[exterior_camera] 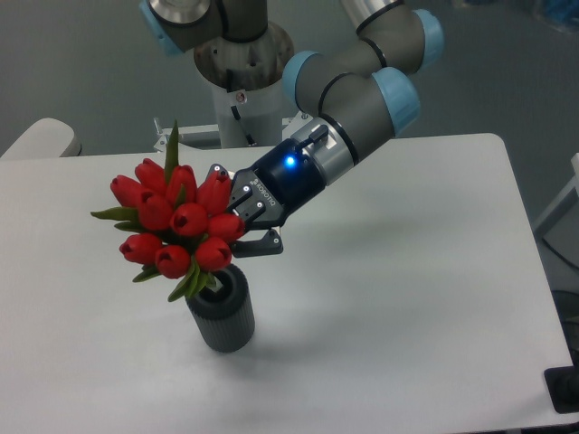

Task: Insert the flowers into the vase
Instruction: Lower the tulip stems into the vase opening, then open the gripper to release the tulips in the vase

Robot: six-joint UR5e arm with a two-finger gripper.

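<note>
The flowers, a tight bunch of red tulip buds with green leaves, hang tilted over the left half of the white table. My gripper reaches in from the right and is shut on the flowers, its fingertips mostly hidden behind the buds. The vase, a short dark grey ribbed cylinder, stands upright just below and to the right of the bunch. Its round mouth shows, and the lowest leaves of the flowers reach its left rim. The stems' ends are hidden, so I cannot tell whether they sit inside the mouth.
The arm's base rises at the table's back edge, behind the flowers. A pale rounded object sits off the table's back left corner. A black object lies beyond the front right corner.
</note>
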